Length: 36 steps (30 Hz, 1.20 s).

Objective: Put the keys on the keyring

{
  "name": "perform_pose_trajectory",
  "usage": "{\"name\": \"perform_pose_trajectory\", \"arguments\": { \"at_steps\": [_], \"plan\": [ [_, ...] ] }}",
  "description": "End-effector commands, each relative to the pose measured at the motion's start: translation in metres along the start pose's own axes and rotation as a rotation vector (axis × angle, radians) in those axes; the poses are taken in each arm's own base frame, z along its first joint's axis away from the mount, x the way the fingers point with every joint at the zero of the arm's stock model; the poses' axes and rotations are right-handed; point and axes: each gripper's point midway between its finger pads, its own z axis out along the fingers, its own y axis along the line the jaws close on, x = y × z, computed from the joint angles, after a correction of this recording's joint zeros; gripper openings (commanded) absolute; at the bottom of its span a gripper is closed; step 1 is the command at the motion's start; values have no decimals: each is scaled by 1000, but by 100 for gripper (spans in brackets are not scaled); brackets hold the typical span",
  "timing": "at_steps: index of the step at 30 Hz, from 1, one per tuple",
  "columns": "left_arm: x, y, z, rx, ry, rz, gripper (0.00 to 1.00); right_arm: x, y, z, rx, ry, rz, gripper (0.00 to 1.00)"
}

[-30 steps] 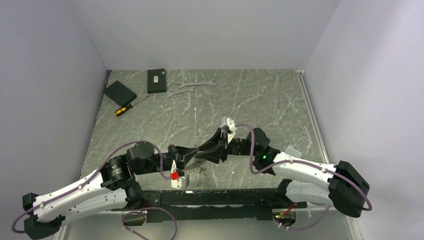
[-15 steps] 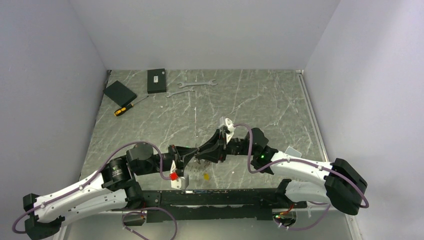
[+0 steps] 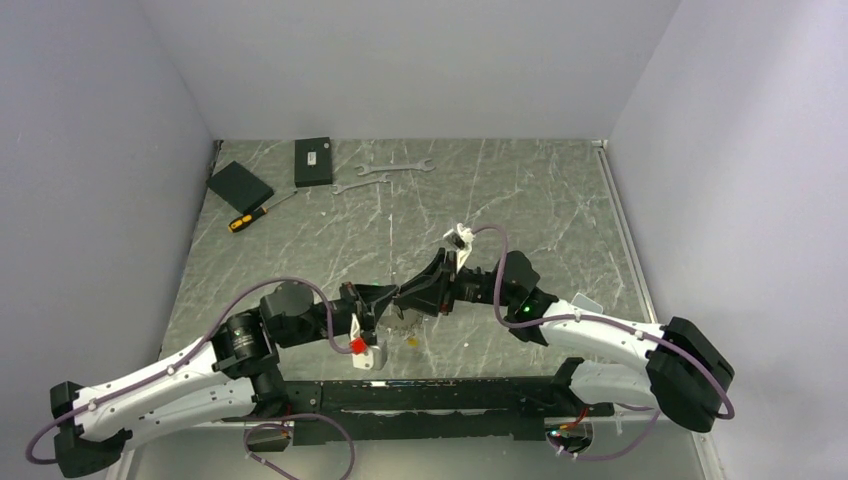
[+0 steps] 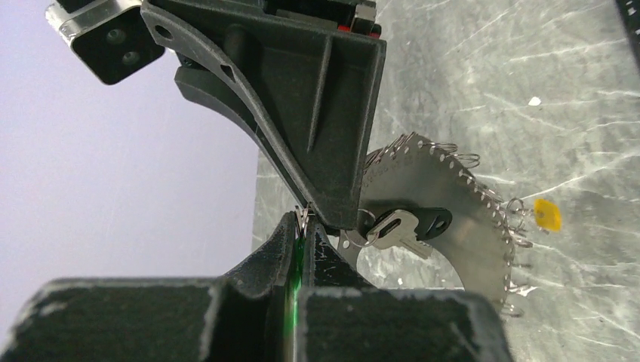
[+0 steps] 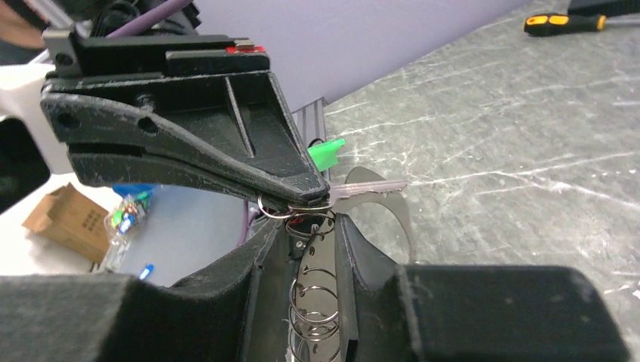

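Note:
My left gripper point(image 4: 303, 220) is shut on the keys by their green tag point(image 4: 298, 256), seen edge-on between its pads, with a small wire ring at the tips. In the right wrist view the green tag point(image 5: 326, 153) and a silvery key point(image 5: 370, 188) stick out past the left gripper point(image 5: 306, 197). My right gripper point(image 5: 313, 226) is shut on the keyring point(image 4: 438, 188), a large silvery toothed plate with several wire loops point(image 5: 313, 302) along its edge. A black-headed key point(image 4: 400, 226) hangs on it. Both grippers meet tip to tip at the table's near middle point(image 3: 400, 305).
A yellow tag point(image 4: 547, 215) hangs from a wire loop on the plate's edge, also in the top view point(image 3: 414, 341). Far back lie two wrenches point(image 3: 395, 168), two black boxes point(image 3: 313, 162) and a screwdriver point(image 3: 250, 216).
Both grippers have shifted slightly away from the arm bases while staying tip to tip. The yellow tag has come into view hanging from the plate below them.

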Motion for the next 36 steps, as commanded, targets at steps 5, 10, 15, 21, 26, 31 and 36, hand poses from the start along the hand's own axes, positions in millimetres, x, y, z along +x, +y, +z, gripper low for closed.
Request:
{"name": "perform_pose_trajectory", "arguments": {
  "at_steps": [5, 10, 15, 21, 26, 31, 36],
  "plan": [
    [2, 11, 6, -25, 29, 56, 0, -36, -43, -10, 261, -159, 65, 0],
    [4, 10, 7, -25, 36, 46, 0, -37, -53, -13, 325, -129, -6, 0],
    [7, 12, 1, -35, 59, 67, 0, -28, -38, -12, 231, -48, -100, 16],
    [-4, 10, -8, 5, 24, 74, 0, -20, -22, -15, 133, -2, -206, 51],
    [-11, 4, -14, 45, -3, 75, 0, -24, -17, -19, 107, 19, -316, 65],
    [-23, 2, -22, 62, -57, 83, 0, -27, 1, -16, -5, 49, -415, 66],
    [-39, 4, -29, 101, -110, 82, 0, -33, 17, -8, -138, 64, -461, 63]
  ]
}}
